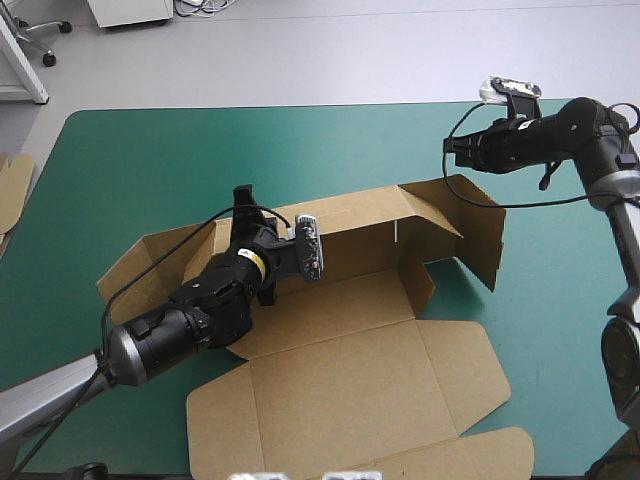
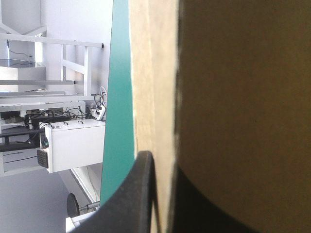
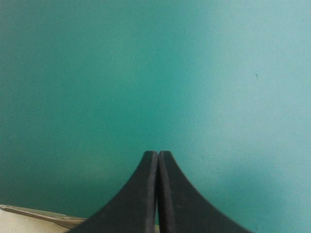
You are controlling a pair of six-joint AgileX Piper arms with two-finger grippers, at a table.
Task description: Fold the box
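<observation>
Pinched by the left gripper, the far wall of the box is raised, the lid untucked; the right gripper is clenched empty.

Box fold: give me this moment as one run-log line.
box: far wall raised, lid flat | left gripper: shut on far wall | right gripper: shut, empty, over teal-green cover

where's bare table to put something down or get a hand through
Widest bare teal-green cover: far-left, between the far edge and the box's back wall. Crowded mid-table, where the left gripper grips that wall.
</observation>
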